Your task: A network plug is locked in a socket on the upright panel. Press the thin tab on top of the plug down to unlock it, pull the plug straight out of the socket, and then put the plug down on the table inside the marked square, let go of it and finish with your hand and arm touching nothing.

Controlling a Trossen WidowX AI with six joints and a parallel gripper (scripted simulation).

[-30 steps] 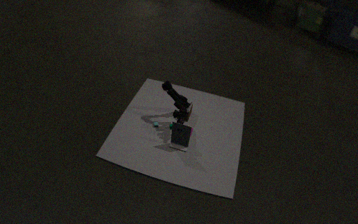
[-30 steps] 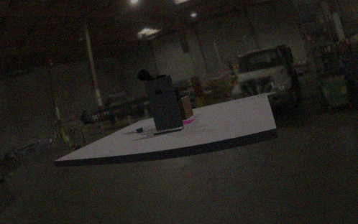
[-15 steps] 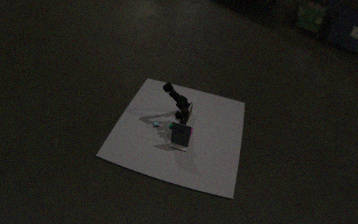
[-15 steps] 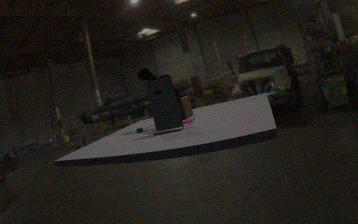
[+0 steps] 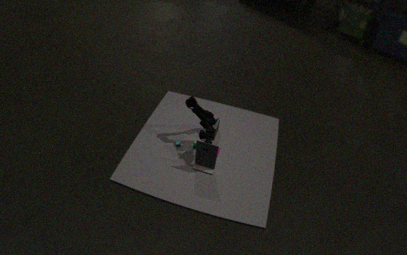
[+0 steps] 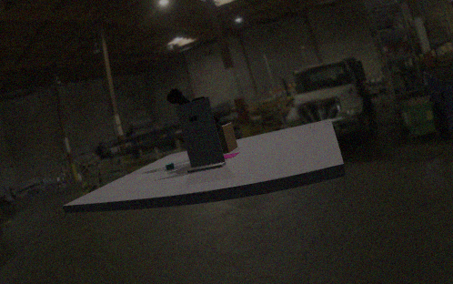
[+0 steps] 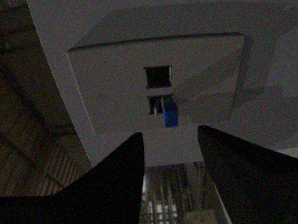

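Note:
The upright panel (image 5: 206, 156) (image 6: 201, 136) (image 7: 112, 82) has two square openings in the wrist view. A blue plug (image 7: 171, 115) sits at the opening nearer my fingers and sticks out toward me. Its thin tab cannot be made out clearly. My gripper (image 7: 170, 136) is partly open and empty. In the wrist image the plug appears just beyond the gap between the fingertips, with no contact seen. In the top and exterior views the fingers are hidden or too dark to tell. The magenta marked square (image 5: 218, 151) (image 6: 231, 156) is partly hidden behind the panel.
A brown block (image 5: 216, 127) (image 6: 230, 137) stands behind the panel near the arm. A small teal object (image 5: 178, 143) (image 6: 170, 167) lies to the left of the panel, and a green one (image 5: 194, 145) shows close beside the panel. The pale table (image 5: 249, 163) (image 6: 291, 150) bears them all.

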